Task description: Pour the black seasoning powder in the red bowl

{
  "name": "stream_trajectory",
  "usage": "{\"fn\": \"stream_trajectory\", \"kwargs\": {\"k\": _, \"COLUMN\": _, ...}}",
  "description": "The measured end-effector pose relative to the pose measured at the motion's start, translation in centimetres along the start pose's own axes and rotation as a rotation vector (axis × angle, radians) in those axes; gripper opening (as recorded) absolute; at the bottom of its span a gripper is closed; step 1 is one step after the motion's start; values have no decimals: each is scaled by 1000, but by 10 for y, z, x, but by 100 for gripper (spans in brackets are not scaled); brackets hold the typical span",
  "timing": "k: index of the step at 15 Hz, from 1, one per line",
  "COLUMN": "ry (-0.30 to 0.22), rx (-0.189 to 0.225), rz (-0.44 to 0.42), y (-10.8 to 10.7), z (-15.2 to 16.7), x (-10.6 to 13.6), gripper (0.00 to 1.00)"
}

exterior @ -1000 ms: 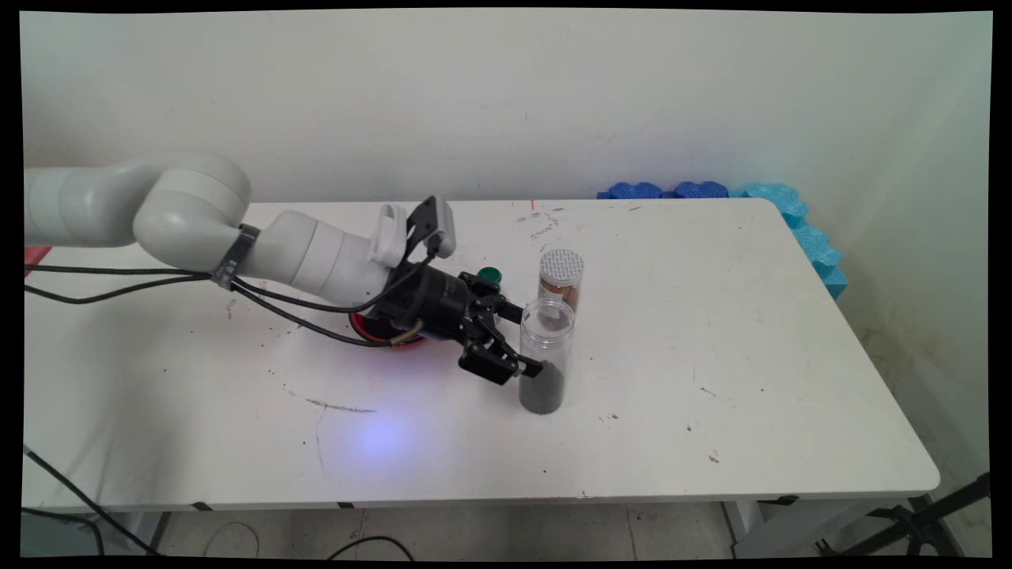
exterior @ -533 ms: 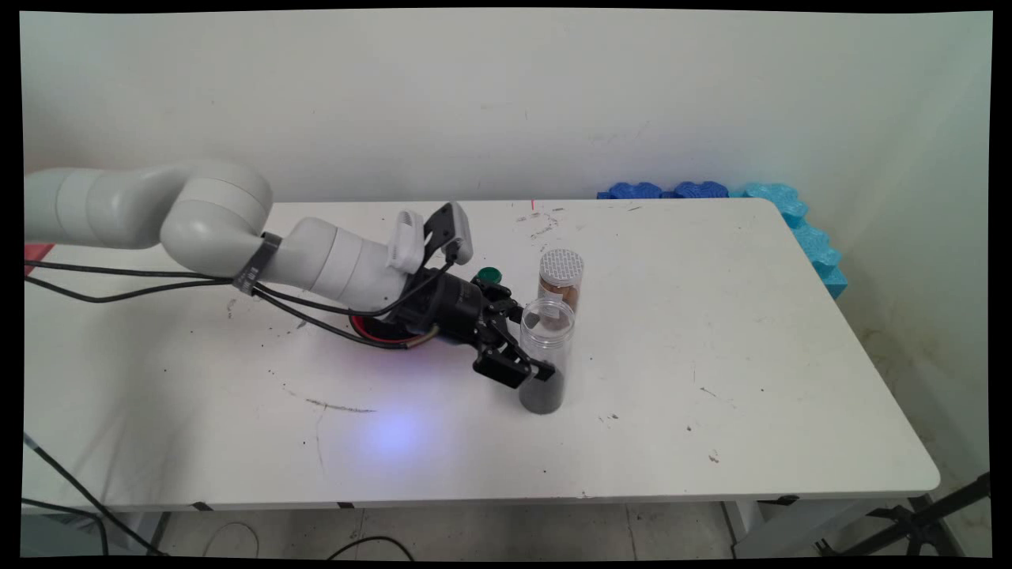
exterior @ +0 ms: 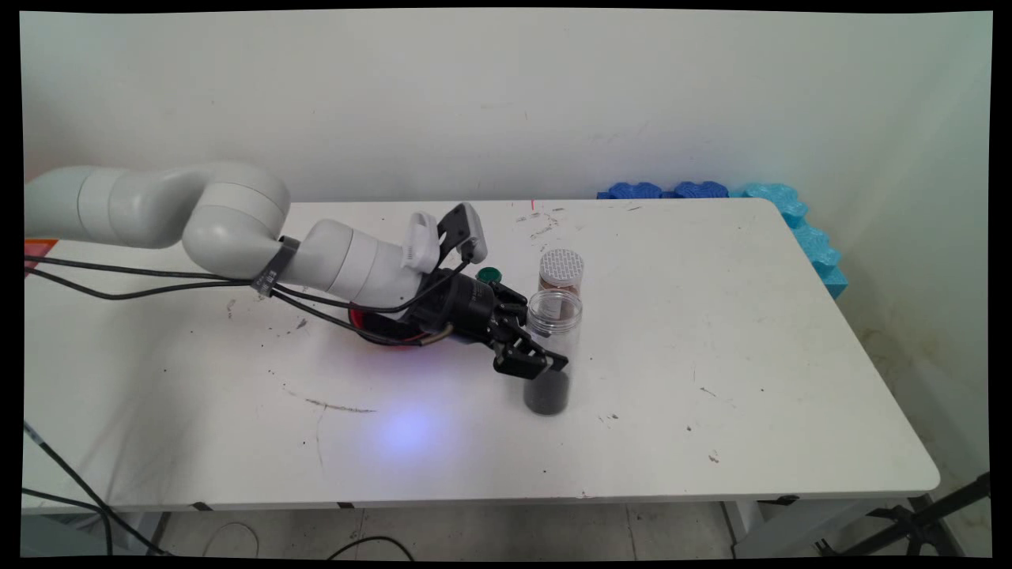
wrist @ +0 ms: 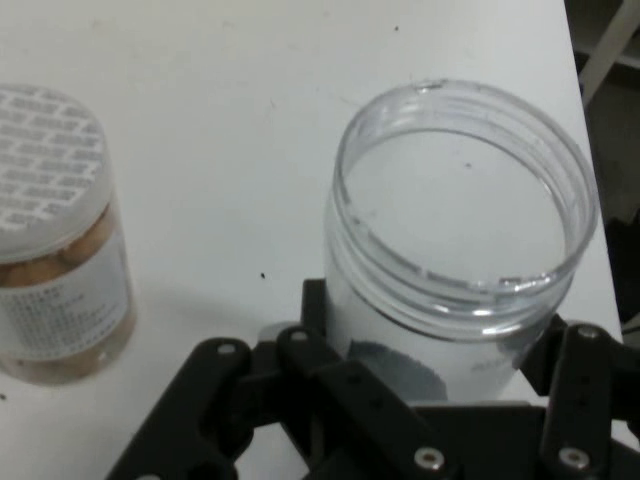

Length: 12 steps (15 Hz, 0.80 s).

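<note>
claw (exterior: pixel 545 356) advanced, clamps open jar (exterior: pixel 552 348) | dark powder at bottom | sealed jar (exterior: pixel 560 274) behind: brown contents

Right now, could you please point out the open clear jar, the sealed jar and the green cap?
open clear jar (wrist: pixel 465 290): hand view, its neck.
sealed jar (exterior: pixel 561 265): main view, its lid.
green cap (exterior: pixel 489 275): main view, its top.

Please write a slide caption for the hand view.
Black two-finger gripper straddles open clear plastic jar; foil-sealed jar stands alongside.
</note>
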Motion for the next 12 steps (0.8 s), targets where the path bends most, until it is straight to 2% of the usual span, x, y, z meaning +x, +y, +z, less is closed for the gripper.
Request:
{"fn": "stream_trajectory", "kwargs": {"k": 5, "ry": -4, "rx": -2, "rz": -24, "y": 5, "z": -14, "x": 4, "gripper": 0}}
{"fn": "stream_trajectory", "kwargs": {"k": 12, "ry": -3, "rx": -3, "rz": -39, "y": 10, "z": -70, "x": 26, "gripper": 0}}
